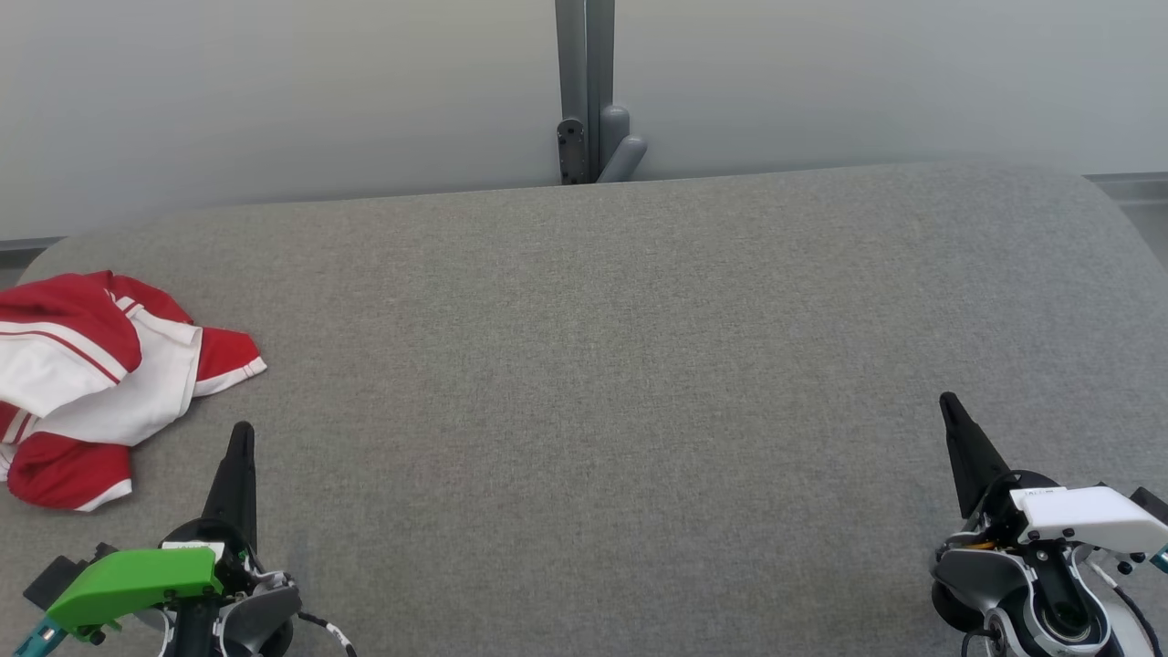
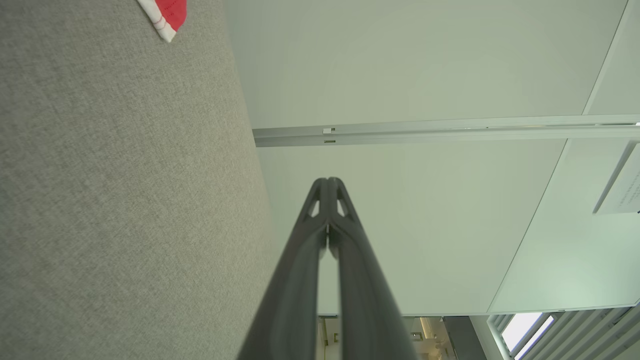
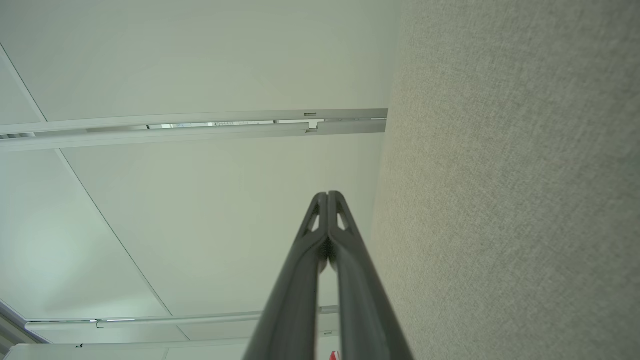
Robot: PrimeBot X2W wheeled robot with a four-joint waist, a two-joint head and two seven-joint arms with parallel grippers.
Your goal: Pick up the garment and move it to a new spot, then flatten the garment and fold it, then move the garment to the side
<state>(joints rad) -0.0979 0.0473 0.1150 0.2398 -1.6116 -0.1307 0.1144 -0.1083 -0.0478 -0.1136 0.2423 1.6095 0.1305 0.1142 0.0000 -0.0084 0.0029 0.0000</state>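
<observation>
A crumpled red and white garment (image 1: 100,383) lies at the left edge of the grey fabric surface (image 1: 602,383). One red corner of the garment (image 2: 169,14) shows at the top of the left wrist view. My left gripper (image 1: 242,431) sits at the lower left, just right of the garment and apart from it, shut with nothing held; its tips (image 2: 328,181) press together. My right gripper (image 1: 947,400) rests at the lower right, far from the garment, shut and empty, fingers (image 3: 327,195) closed.
A pale wall stands behind the surface, with a grey metal post and bracket (image 1: 589,100) at the back middle. The grey surface has rounded far corners and runs wide between the two grippers.
</observation>
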